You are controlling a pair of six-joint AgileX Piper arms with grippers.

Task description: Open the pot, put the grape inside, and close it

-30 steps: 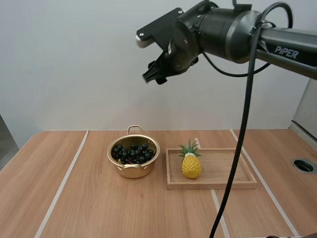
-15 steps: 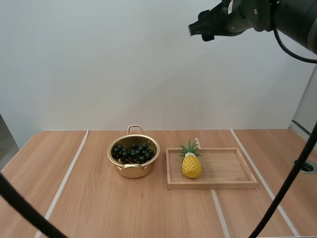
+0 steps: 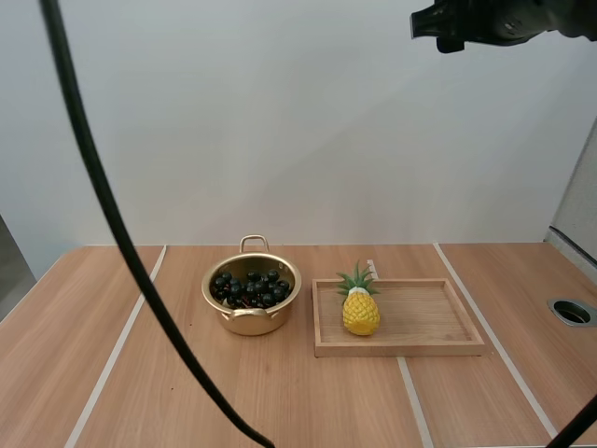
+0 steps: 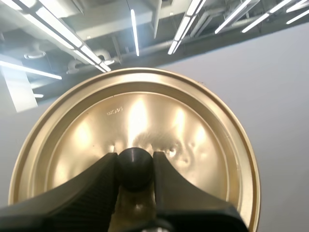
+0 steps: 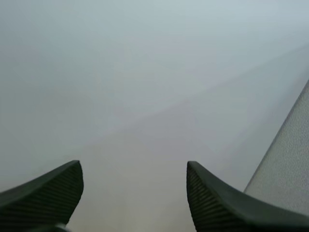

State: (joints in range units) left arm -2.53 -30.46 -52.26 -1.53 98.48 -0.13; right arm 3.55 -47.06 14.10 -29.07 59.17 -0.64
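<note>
Soft, even overhead light, faint shadows under the pot (image 3: 250, 323), streaky glare across the lid (image 4: 140, 108).

The round golden metal pot (image 3: 248, 321) stands uncovered. Its mouth is accessible from above, with dark grapes (image 3: 250, 287) inside. Just beside it on the right, the shallow rectangular wooden tray (image 3: 424, 319) carries an upright yellow toy pineapple (image 3: 360, 310) at its pot-side end. The wooden table (image 3: 308, 401) offers open surface left of and in front of the pot.
</note>
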